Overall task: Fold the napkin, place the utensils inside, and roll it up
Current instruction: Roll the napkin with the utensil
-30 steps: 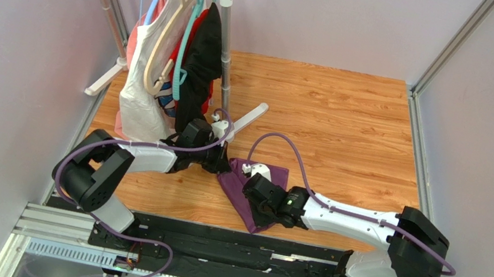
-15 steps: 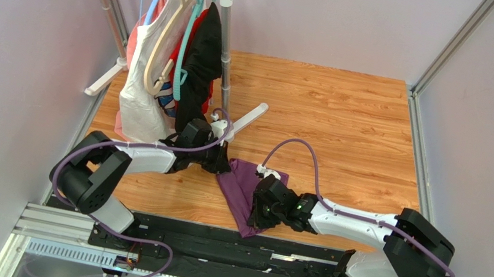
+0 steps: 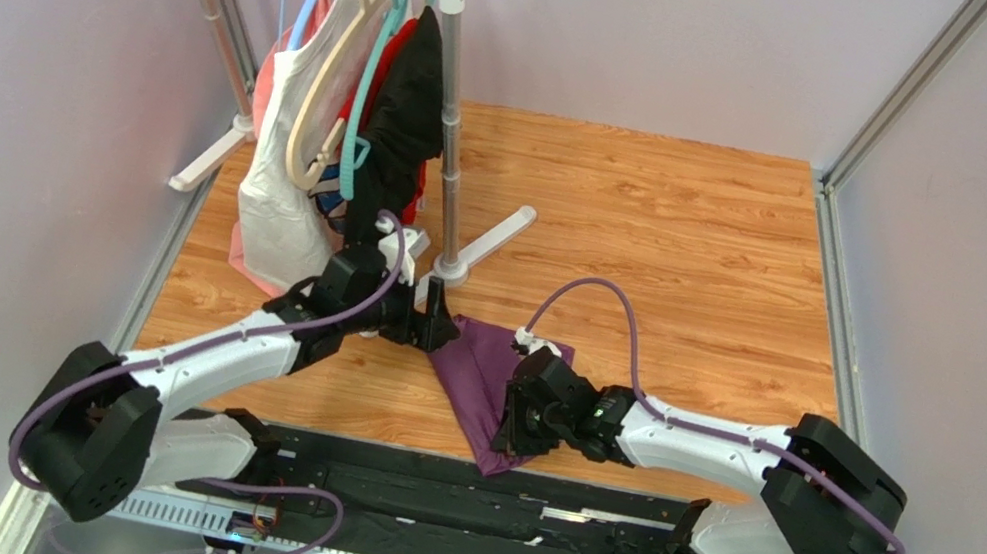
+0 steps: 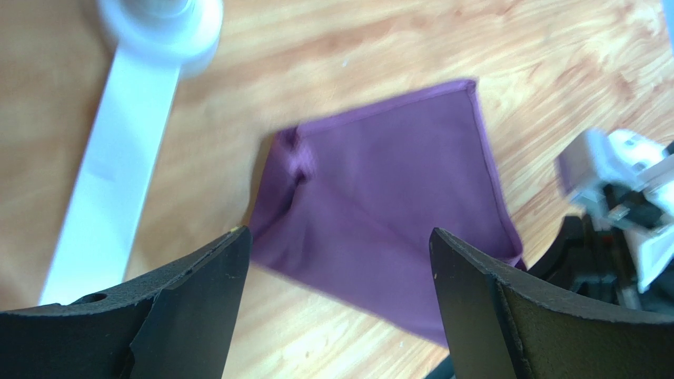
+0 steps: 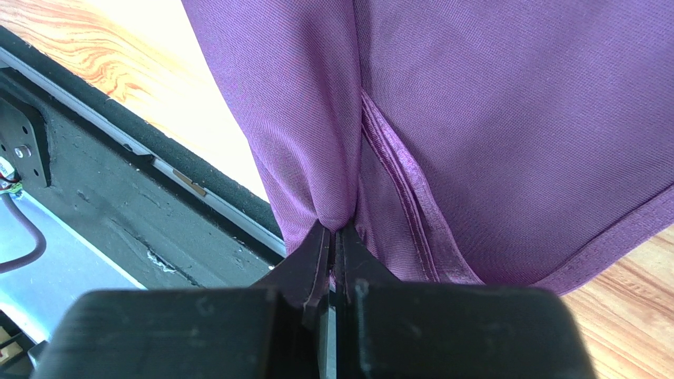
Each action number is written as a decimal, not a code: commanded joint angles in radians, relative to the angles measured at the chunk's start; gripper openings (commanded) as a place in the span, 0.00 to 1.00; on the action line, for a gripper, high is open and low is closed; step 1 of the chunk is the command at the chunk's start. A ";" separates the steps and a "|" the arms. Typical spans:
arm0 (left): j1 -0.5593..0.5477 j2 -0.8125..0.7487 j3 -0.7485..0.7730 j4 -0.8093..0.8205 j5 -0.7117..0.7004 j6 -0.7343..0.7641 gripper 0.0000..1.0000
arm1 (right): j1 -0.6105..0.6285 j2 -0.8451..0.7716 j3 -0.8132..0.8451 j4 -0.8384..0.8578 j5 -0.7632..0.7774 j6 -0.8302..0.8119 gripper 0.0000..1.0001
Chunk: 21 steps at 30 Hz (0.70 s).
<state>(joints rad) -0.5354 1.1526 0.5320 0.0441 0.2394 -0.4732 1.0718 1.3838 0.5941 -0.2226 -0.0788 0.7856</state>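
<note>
Just ahead of the left gripper (image 3: 432, 333), from above, the folded napkin (image 3: 477, 363) lies on the table (image 3: 702, 253), newly released. Its wrist view: jaws wide apart, empty. Right wrist view: the right gripper (image 5: 334, 234) pinches 1 napkin edge tight, so folding likely continues; utensils unseen.

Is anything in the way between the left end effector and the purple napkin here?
Nothing visible. The left end effector is open, and the napkin lies in plain sight beyond its fingers. The rack's white foot lies off to one side, apart from the cloth. The right end effector is shut on the napkin's near edge.
</note>
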 commanded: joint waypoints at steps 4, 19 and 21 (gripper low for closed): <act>-0.009 -0.090 -0.151 -0.008 -0.052 -0.157 0.90 | -0.006 0.057 -0.042 -0.083 0.045 -0.026 0.00; -0.009 0.074 -0.257 0.339 -0.012 -0.315 0.86 | -0.006 0.063 -0.050 -0.070 0.031 -0.028 0.00; -0.009 0.087 -0.253 0.346 -0.031 -0.317 0.83 | -0.006 0.066 -0.056 -0.066 0.030 -0.028 0.00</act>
<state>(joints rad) -0.5419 1.2087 0.2924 0.3130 0.2348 -0.7540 1.0679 1.3983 0.5941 -0.1932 -0.0990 0.7853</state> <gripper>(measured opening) 0.853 0.021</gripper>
